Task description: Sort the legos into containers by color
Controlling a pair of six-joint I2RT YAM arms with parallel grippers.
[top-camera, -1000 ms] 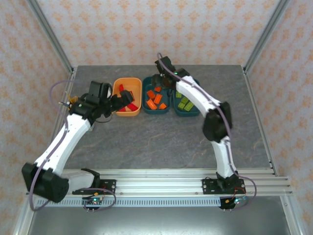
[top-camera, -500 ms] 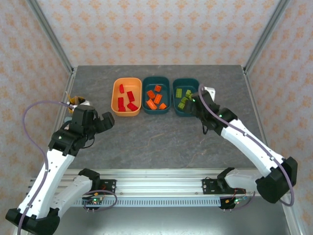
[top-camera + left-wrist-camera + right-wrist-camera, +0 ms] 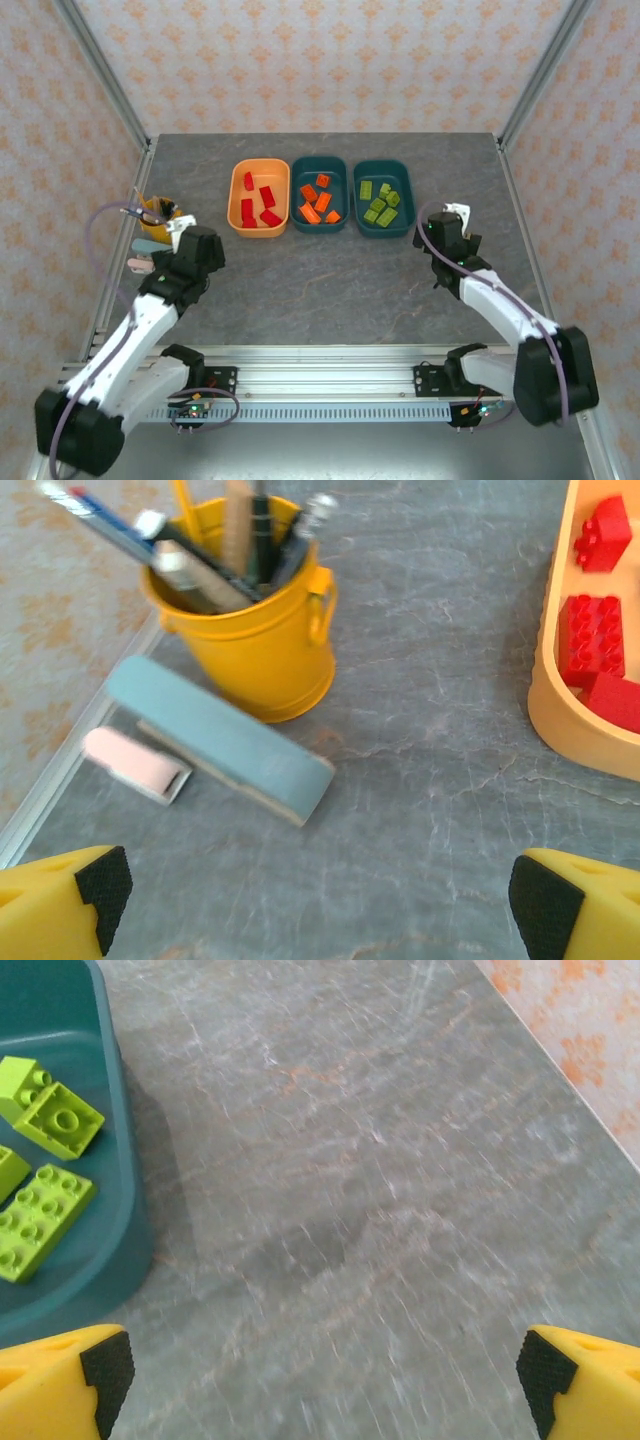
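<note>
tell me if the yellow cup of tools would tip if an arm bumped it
Probably top-heavy: the yellow cup is narrow and long tools lean out above its rim. Nudged low, it would likely slide on the smooth table instead.

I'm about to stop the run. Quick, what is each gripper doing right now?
Left gripper: open, holding nothing.
Right gripper: open, holding nothing.
</note>
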